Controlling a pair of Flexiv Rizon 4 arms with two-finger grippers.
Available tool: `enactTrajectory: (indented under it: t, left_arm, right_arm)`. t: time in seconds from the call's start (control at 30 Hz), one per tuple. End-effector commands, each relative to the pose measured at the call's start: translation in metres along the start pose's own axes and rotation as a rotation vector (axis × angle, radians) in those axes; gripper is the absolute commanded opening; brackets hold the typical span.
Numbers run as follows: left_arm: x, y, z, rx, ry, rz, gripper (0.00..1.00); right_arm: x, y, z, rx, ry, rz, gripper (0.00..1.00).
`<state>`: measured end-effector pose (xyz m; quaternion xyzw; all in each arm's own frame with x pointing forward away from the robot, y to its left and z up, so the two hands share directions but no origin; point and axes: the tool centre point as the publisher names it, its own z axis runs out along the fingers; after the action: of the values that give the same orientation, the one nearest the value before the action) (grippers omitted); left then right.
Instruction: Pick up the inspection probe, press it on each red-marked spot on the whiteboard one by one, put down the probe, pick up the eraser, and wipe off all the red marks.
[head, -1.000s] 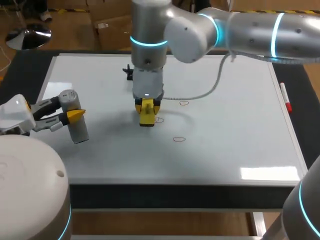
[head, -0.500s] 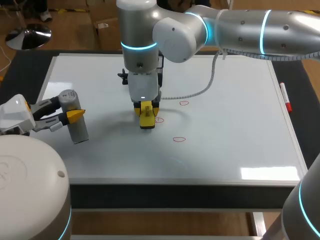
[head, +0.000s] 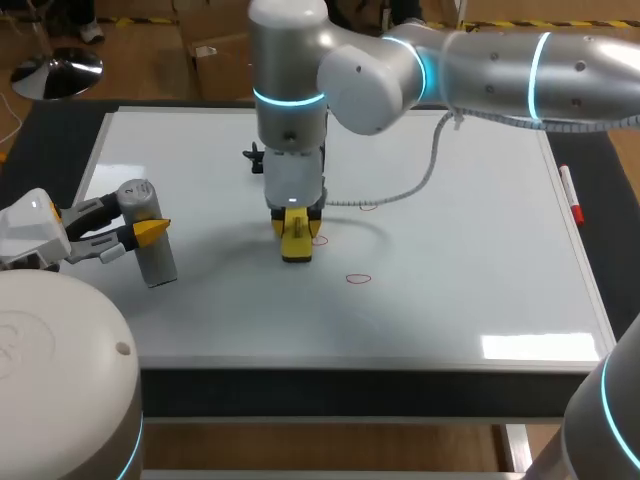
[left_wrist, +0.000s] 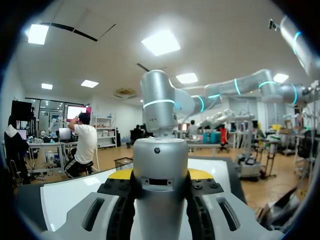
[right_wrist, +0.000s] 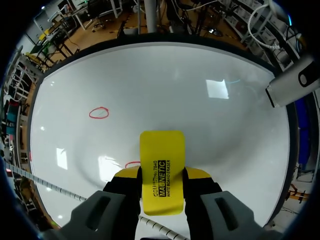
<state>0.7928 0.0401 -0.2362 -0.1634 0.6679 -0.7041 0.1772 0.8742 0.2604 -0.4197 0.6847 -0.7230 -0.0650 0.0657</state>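
Observation:
My right arm reaches in to the middle of the whiteboard (head: 480, 280). Its gripper (head: 296, 238) is shut on the yellow eraser (head: 296, 243), which points down at the board. In the right wrist view the eraser (right_wrist: 161, 170) sits between the fingers of the gripper (right_wrist: 162, 173). One red mark (head: 319, 240) lies just beside the eraser, a second red mark (head: 358, 279) nearer the front, a third red mark (head: 368, 205) by the cable. At the left, my left gripper (head: 140, 233) is shut on the grey cylindrical probe (head: 148, 238), also seen as the probe (left_wrist: 160, 192) upright between the fingers.
A red marker pen (head: 571, 196) lies off the board's right edge. A small black object (head: 255, 156) sits on the board behind my right wrist. A grey cable (head: 420, 175) hangs from my right arm over the board.
My right wrist swung a little left and back right, and the eraser came down slightly toward the board. The left arm with the probe has stayed still.

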Motion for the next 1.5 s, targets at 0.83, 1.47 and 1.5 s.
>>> enactTrajectory:
  t: [0.83,1.47,1.5]
  left_arm:
    - [0.0,-0.001,0.0,0.0,-0.001,0.001,0.0]
    - [0.0,-0.001,0.0,0.0,-0.001,0.001,0.0]
    - [0.0,-0.001,0.0,0.0,-0.001,0.001,0.0]
  right_arm:
    - [0.065,-0.001,0.012,-0.022,-0.007,0.178,0.0]
    - [0.095,0.007,-0.015,0.011,-0.027,0.246,0.0]
    - [0.098,0.007,-0.019,0.019,-0.031,0.254,0.0]
